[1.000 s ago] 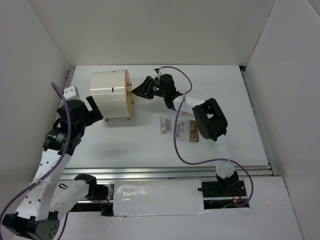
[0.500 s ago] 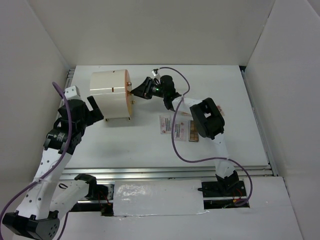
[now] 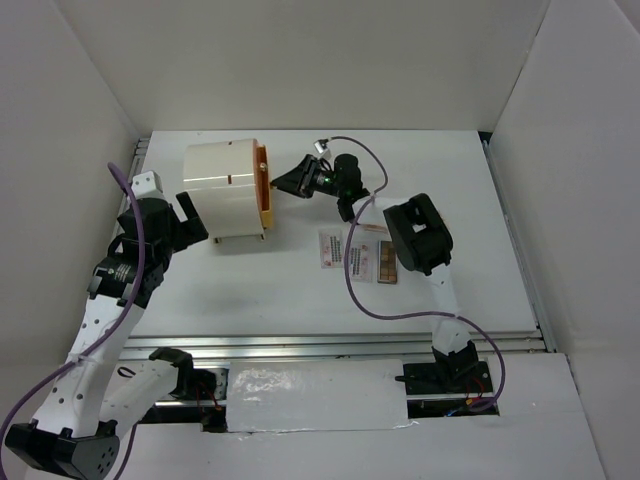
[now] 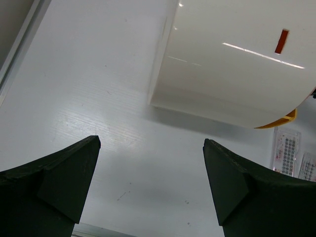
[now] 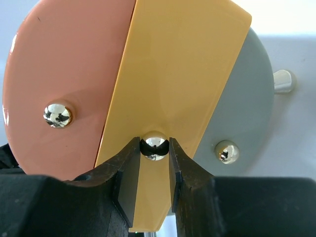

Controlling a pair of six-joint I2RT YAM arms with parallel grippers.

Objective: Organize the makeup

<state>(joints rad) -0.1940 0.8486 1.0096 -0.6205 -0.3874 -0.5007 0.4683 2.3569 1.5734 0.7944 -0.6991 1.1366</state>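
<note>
Two pincers, two diff jobs. My right gripper (image 5: 154, 150) is nearly closed, its fingers (image 5: 126, 173) pinching the small shiny knob (image 5: 154, 146) on the yellow drawer front (image 5: 182, 69). That yellow wedge sits btwn a pink panel (image 5: 64, 69) on one side and a grey panel (image 5: 249, 103) on the other, each w/ its own knob.

From the top view, the same right gripper (image 3: 285, 181) reaches across to the orange-edged end of the cream box (image 3: 222, 188), which lies on its side toward the back left of the table (image 3: 470, 180).

My left gripper (image 4: 150, 143) is spread wide w/ nothing in it, and only bare table shows btwn the fingers. It sits at the near-left corner of the box. It doesn't touch.

The makeup is out on the table, right of the box and apart from it, next to my right arm. White-pink packets (image 3: 332, 247) lie flat w/ brown palettes (image 3: 386, 263) just beside them on the right. The packets also show at the right edge of the left wrist view, past the box.
</note>
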